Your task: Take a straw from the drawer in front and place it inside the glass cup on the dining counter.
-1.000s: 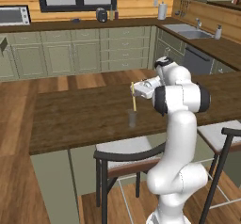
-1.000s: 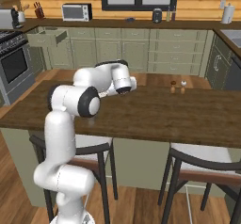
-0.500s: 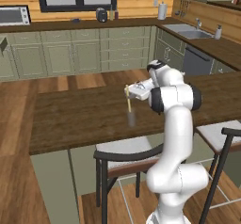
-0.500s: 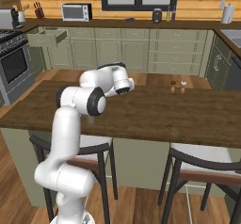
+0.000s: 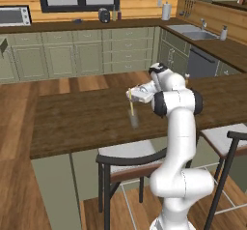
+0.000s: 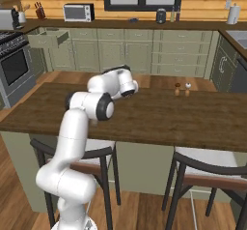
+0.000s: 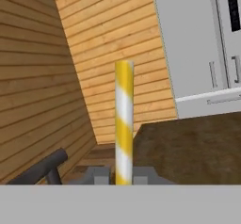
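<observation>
Yellow and white stripes run up the straw point(image 7: 124, 124), and the fingers point(image 7: 113, 175) are clamped near its top end. The straw point(image 5: 130, 102) stands straight up, its low end in the clear glass cup point(image 5: 134, 121) on the dark wood counter point(image 5: 72, 120). The cup sits near the counter's front edge, with bare wood all around. Two small shakers point(image 6: 182, 89) stand close together.
</observation>
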Controlling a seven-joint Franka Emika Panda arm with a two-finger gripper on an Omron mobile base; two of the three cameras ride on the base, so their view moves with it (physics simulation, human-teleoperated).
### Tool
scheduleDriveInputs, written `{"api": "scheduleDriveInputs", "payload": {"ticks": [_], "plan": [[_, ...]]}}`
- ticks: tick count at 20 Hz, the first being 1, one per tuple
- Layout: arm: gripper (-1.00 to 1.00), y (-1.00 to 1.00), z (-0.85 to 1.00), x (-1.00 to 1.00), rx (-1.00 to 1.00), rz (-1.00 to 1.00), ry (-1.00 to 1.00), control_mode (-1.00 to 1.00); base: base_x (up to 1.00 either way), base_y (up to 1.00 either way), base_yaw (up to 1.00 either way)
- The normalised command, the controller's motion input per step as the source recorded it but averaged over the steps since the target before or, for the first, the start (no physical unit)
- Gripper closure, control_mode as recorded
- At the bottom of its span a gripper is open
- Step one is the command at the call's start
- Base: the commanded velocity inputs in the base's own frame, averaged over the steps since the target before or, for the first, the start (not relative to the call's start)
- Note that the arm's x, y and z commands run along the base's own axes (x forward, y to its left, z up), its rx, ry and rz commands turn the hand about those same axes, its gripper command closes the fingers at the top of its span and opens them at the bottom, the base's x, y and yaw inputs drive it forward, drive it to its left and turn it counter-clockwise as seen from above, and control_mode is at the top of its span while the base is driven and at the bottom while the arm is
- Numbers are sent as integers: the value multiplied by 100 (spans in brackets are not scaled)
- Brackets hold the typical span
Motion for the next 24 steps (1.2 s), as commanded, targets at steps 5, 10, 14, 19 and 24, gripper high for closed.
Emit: {"api": "scheduleDriveInputs", "payload": {"ticks": [5, 10, 14, 19, 24], "plan": [[100, 0, -21, -43, 0, 4, 0, -100, 0, 0, 0], [100, 0, -26, -22, 0, 3, 0, -100, 0, 0, 0], [100, 0, -28, -17, 0, 3, 0, -100, 0, 0, 0], [-100, 0, -22, -18, 0, 3, 0, -100, 0, 0, 0], [-100, -5, -12, -16, 0, 2, -1, -100, 0, 0, 0]]}}
